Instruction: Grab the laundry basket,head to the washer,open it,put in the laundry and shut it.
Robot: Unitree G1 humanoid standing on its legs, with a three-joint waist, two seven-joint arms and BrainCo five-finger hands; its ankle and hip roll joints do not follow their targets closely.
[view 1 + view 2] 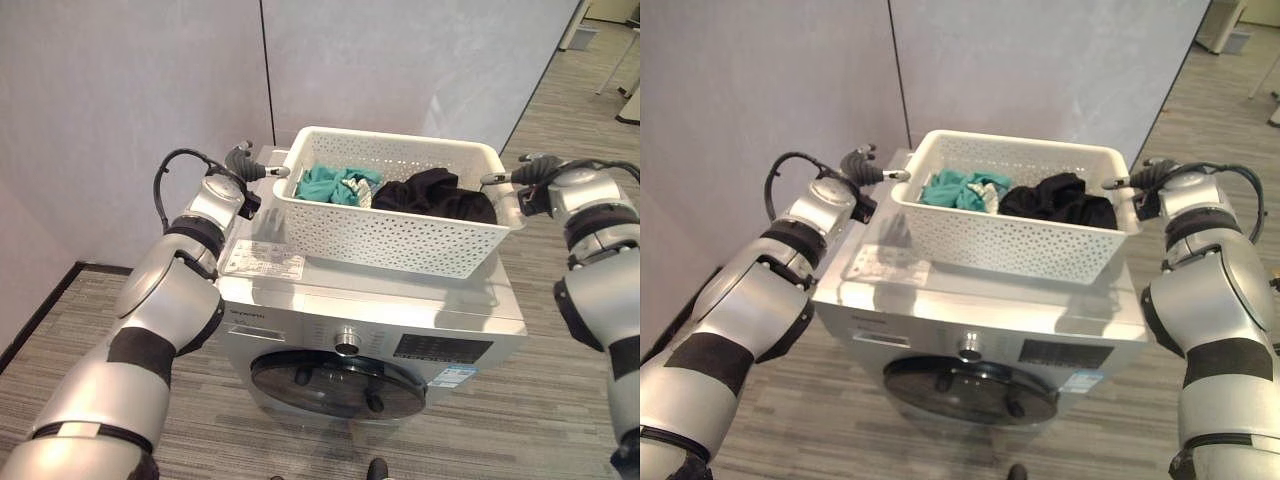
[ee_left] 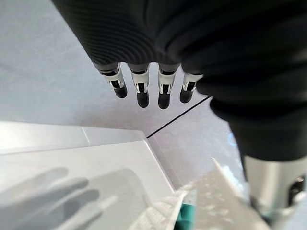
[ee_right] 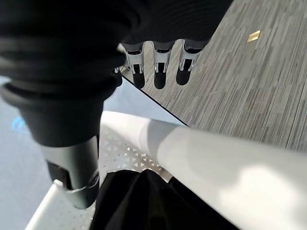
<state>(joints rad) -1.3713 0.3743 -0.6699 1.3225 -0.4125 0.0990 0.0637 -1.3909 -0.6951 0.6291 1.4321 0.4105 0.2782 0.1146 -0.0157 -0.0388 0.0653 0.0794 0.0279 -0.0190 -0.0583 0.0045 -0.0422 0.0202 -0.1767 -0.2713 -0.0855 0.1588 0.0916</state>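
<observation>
The washer [image 1: 370, 330] stands nearest, its round door [image 1: 340, 385] closed. On its top sits the laundry basket [image 1: 395, 225] with clothes [image 1: 435, 195] inside. The left hand [image 1: 245, 165] and right hand [image 1: 520, 172] flank the basket's ends, fingers straight, holding nothing. The basket seems delivered; next, a hand must reach down to open the door.

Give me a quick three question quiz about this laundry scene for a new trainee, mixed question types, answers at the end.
1. True or false: the washer door is open.
2. Multiple choice: where is the basket? A) on the floor B) on top of the washer C) inside the drum
3. Short answer: what colours are the clothes in the basket?

Key
1. False. The round door is shut.
2. B. It rests on the washer's top, with the left hand by one end and the right hand by the other.
3. A teal garment and a black garment.
</observation>
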